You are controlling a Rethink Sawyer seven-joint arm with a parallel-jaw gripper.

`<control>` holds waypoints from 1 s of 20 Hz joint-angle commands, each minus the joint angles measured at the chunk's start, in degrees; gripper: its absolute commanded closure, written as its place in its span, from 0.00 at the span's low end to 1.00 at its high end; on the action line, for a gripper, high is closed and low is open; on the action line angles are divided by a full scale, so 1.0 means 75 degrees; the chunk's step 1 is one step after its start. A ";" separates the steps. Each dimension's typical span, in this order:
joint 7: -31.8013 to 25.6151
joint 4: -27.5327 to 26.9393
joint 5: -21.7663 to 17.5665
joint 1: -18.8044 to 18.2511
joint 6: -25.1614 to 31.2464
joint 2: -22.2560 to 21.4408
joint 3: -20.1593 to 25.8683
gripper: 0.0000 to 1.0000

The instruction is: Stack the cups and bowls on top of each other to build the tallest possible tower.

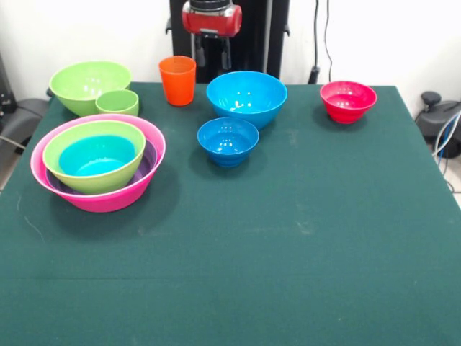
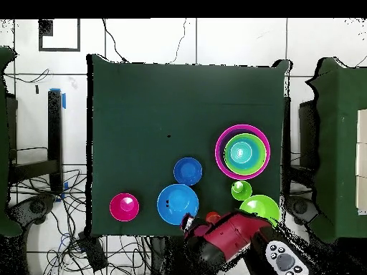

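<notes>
Presently on the green worktop (image 1: 288, 245), front view:

Tower (image 1: 98, 164): near the left edge. Large pink bowl (image 1: 108, 198) as base; a purple bowl (image 1: 148, 162) shows as a thin band inside it; a lime green bowl (image 1: 79, 144) sits in that; a turquoise-blue bowl (image 1: 97, 155) lies innermost. All four are nested upright, mouths up.

Second lime green bowl (image 1: 90, 83): far left corner, upright, behind the tower and apart from it.

Light green cup (image 1: 117, 102): just in front of that bowl's right side, apparently touching it; it stands between the bowl and the tower.

Orange cup (image 1: 177, 80): upright at the far edge, alone on the cloth, right of the green pair and left of the large blue bowl. It is not on the tower.

Large blue bowl (image 1: 247, 97): far centre, upright.

Small blue bowl (image 1: 227, 140): just in front of the large one, close to it, slightly left.

Red bowl (image 1: 348, 101): far right, well apart from everything else.

Gripper (image 1: 214, 54): hangs under the red wrist at the far edge, above the gap between the orange cup and the large blue bowl, holding nothing. Two dark fingers (image 1: 201, 55) point down; the jaws are spread.

Overhead view: the gripper (image 2: 193, 223) sits at the worktop's bottom edge beside the large blue bowl (image 2: 177, 203), with the orange cup (image 2: 213, 215) partly covered by the arm.
</notes>
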 commanded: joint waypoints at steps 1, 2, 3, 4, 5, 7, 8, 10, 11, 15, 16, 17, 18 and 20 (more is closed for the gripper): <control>-0.1081 -0.0720 -0.0615 0.0494 0.0616 0.0861 0.0104 0.00; -0.1075 -0.0759 -0.0662 0.0508 0.0599 0.0896 0.0068 0.00; -0.1097 -0.0805 -0.0704 0.0504 0.0596 0.0924 0.0039 0.00; -0.1118 -0.0820 -0.0717 0.0491 0.0605 0.0936 0.0032 0.00; -0.1157 -0.0846 -0.0745 0.0462 0.0618 0.0964 0.0021 0.00; -0.1324 -0.0796 -0.0671 0.0338 0.0707 0.0925 0.0090 0.00; -0.1394 -0.0749 -0.0617 0.0284 0.0751 0.0879 0.0129 0.00; -0.1573 -0.0546 -0.0407 0.0151 0.0886 0.0658 0.0244 0.00; -0.1674 -0.0386 -0.0237 0.0078 0.0970 0.0497 0.0334 0.00; -0.2079 0.0146 0.0422 -0.0193 0.1300 -0.0205 0.0732 0.00; -0.2106 0.0165 0.0453 -0.0210 0.1351 -0.0239 0.0760 0.00; -0.2133 0.0184 0.0484 -0.0226 0.1401 -0.0272 0.0788 0.00; -0.2160 0.0203 0.0514 -0.0242 0.1452 -0.0306 0.0816 0.00; -0.2219 0.0261 0.0578 -0.0303 0.1534 -0.0388 0.0885 0.00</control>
